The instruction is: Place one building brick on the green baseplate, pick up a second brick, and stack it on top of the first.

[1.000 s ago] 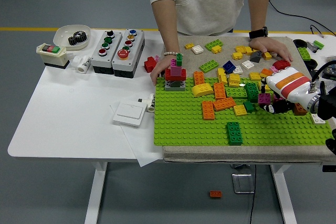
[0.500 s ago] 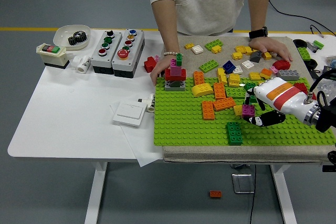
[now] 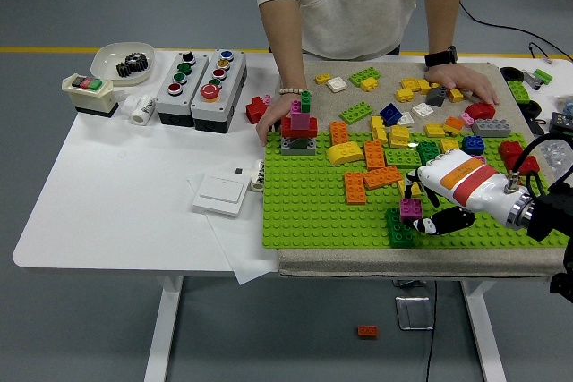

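Head view looks down over the white table, where a green baseplate lies on a beige mat at the right half. The robot's right hand, white with an orange and red band, reaches in from the right over the near part of the baseplate. Its fingers are curled around a small magenta brick, which sits right at the top of a dark green brick standing on the baseplate near its front edge; whether the magenta brick is pressed down or just touching, I cannot tell. The left hand does not show at all.

Farther back on the baseplate lie orange bricks, a yellow curved piece and a small tower of grey, red, magenta and green bricks at the far left corner. Loose bricks in yellow, green, blue, white and red are scattered over the mat behind the plate.

A person in a light sweatshirt stands at the far side. One of the person's hands rests on the table just beside the tower, the other hand lies flat among the loose bricks at the far right.

On the left of the table are two grey button boxes, a white bowl with a gear, and a white switch plate. One orange brick lies on the floor below.
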Controlling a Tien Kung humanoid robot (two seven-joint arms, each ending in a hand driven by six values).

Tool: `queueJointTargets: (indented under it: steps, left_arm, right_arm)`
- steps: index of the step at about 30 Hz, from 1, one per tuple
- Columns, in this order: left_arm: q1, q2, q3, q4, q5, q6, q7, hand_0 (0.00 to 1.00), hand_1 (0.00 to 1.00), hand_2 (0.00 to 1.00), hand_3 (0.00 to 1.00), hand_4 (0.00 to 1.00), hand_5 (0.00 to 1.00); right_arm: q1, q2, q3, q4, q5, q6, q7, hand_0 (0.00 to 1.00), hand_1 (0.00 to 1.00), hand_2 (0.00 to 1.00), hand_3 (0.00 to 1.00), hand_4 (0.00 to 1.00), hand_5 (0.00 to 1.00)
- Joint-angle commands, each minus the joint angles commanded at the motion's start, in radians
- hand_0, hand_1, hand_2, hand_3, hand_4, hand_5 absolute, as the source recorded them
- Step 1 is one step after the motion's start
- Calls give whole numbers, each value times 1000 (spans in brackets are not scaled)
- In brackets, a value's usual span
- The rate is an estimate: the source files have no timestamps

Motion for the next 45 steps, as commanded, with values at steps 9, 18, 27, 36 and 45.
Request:
queueJointTargets:
  steps: [9,18,27,36,45]
  left_arm:
    - [-5,0,7,-1,-10,0,-3,819,818,816,629,726,678]
    - [-9,1,9,-1,-14,0,-3,822,818,816,629,726,679]
    - [-11,2,7,-2,-10,0,-1,821,818,816,630,726,679]
    - [-13,2,9,-3,-10,1,-1,823,817,815,627,725,678]
    - [-15,2,8,-3,-8,0,0,825,818,815,627,726,679]
  right_arm:
    - [6,32,2,-30,13,-4,3,201,154,250,502,759,448]
    - [17,60,-16,-71,22,-12,12,200,155,250,502,777,469]
    - [33,72,-32,-104,20,-22,21,200,155,251,504,780,470]
    - [37,73,-36,-114,21,-17,26,200,160,255,507,784,467]
    - [39,76,-39,-134,23,-15,31,200,161,256,509,788,468]
